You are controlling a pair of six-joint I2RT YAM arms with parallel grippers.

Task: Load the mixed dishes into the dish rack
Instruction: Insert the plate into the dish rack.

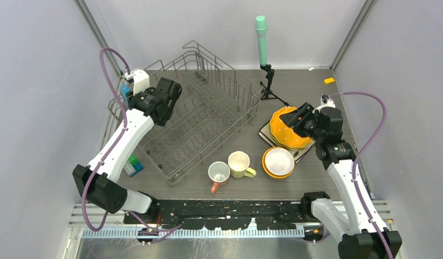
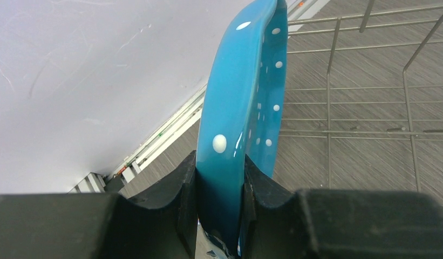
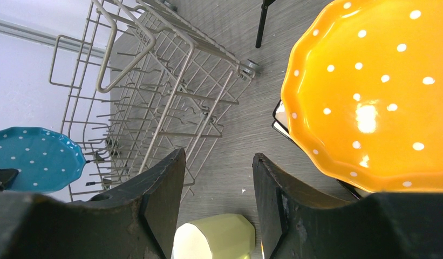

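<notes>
ok so the left gripper (image 2: 219, 178) is pinching the blue dotted plate (image 2: 246, 97) by its rim, one finger on each face. the plate stands up on edge, leaning a bit. it's over at the left side of the dish rack (image 1: 208, 113), with the grey wires right next to it. honestly can't tell if it's inside the basket or just outside that wall.

the right gripper (image 3: 219, 156) has its fingers spread with nothing between them. it hangs over the orange dotted plate (image 3: 370, 97). that plate sits on top of a little stack to the right of the rack, and something with a dark edge pokes out from under it. not sure what that is.

the rest of the dishes are on the table near the arms. the pale-yellow mug (image 1: 239, 163) stands upright, right under the right gripper's fingers in the wrist view. the pink mug (image 1: 219, 174) sits just beside it on the left. on the other side a white bowl (image 1: 278, 161) is nested in an orange bowl (image 1: 268, 171).

the rack itself sits at an angle on the left half of the table. a green-topped cylinder (image 1: 261, 38) on a black tripod is behind it, and a small blue-green box (image 1: 134, 164) is by the left arm.
</notes>
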